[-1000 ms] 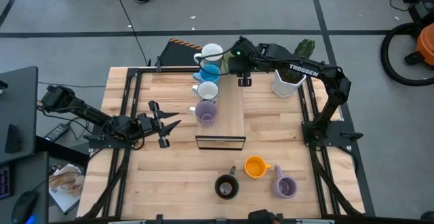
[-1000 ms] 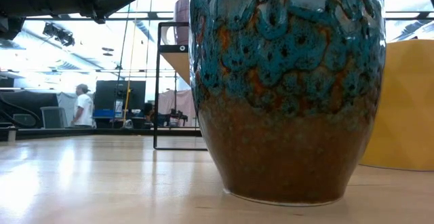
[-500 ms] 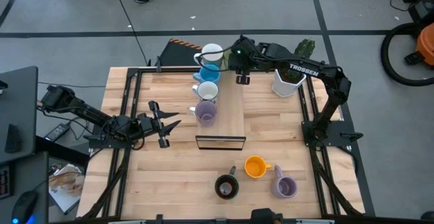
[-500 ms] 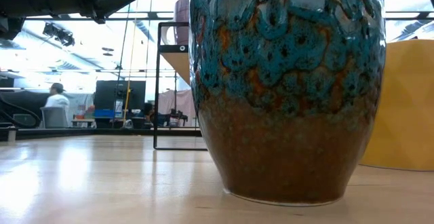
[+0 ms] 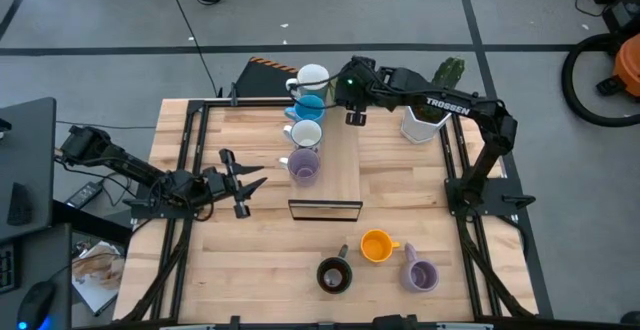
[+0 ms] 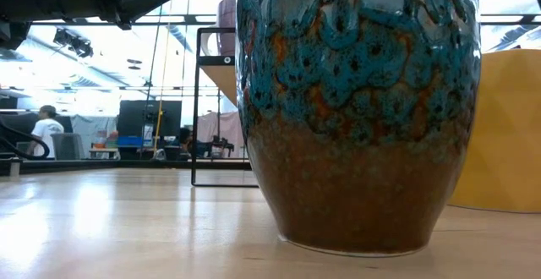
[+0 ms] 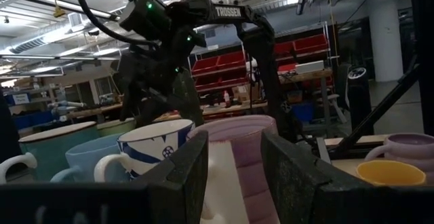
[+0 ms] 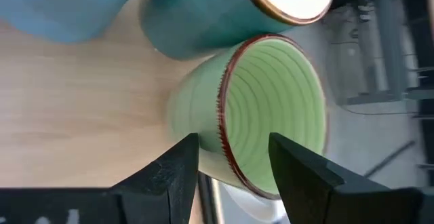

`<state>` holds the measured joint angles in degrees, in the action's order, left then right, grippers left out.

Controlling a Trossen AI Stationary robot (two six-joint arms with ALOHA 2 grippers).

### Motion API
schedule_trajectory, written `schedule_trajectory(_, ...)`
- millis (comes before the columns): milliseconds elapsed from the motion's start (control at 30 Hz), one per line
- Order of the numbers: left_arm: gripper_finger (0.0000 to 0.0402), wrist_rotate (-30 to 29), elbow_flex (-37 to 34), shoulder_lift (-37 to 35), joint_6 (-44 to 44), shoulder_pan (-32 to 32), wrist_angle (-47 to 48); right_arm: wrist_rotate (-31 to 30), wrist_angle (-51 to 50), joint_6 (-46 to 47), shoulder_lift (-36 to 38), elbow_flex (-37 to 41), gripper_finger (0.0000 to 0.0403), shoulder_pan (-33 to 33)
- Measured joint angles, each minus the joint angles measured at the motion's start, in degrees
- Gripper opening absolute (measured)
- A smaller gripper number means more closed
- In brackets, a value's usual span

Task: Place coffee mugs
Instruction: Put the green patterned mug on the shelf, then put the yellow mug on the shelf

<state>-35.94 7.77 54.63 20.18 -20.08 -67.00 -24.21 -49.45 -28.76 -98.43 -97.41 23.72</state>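
A row of mugs stands on a raised wooden shelf (image 5: 338,165): a teal one with a white inside (image 5: 312,75), a blue one (image 5: 310,105), a white patterned one (image 5: 305,133) and a lavender one (image 5: 303,165). My right gripper (image 5: 355,117) hangs open over the shelf's far end. In the right wrist view its fingers straddle the near rim of a green mug (image 8: 271,102), one before the outer wall and one before the mouth; I cannot tell whether they touch it. My left gripper (image 5: 240,182) waits open at the table's left, holding nothing.
Near the front edge stand a dark brown mug (image 5: 334,275), an orange mug (image 5: 376,245) and a lavender mug (image 5: 420,274). A white pot with a cactus (image 5: 425,120) sits at the far right. The shelf's black frame (image 6: 199,110) rises from the bare wood at its front end.
My right gripper has rolled a little at the wrist and edged slightly toward the table's left over the shelf's far end, staying open. A person in the room behind has walked toward the left.
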Motion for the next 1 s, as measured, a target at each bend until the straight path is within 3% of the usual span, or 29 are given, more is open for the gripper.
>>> schedule_trajectory(100, 0.0142, 0.02, 0.00, 0.00, 0.02, 0.00, 0.93, -2.79, -0.34, -0.83, 0.77, 0.02, 0.0186, -1.15)
schedule_trajectory(367, 0.0142, 0.00, -0.02, 0.00, 0.15, 0.00, 1.31, -2.89, -1.87, 4.85, 5.18, 0.02, 0.0186, -5.13)
schedule_trajectory(533, 0.0142, 0.00, -0.02, 0.00, 0.13, 0.02, 1.29, 5.78, -9.47, 14.50, 7.71, 0.00, 0.0186, -9.65)
schedule_trajectory(633, 0.0142, 0.00, -0.02, 0.00, 0.13, 0.02, 1.29, 10.13, -13.23, 20.34, 8.99, 0.00, 0.0186, -13.81)
schedule_trajectory(1000, 0.0142, -1.65, -0.02, 0.00, 9.39, 0.02, 0.87, 10.56, -19.31, 41.67, 9.64, 0.00, 0.0186, -36.53)
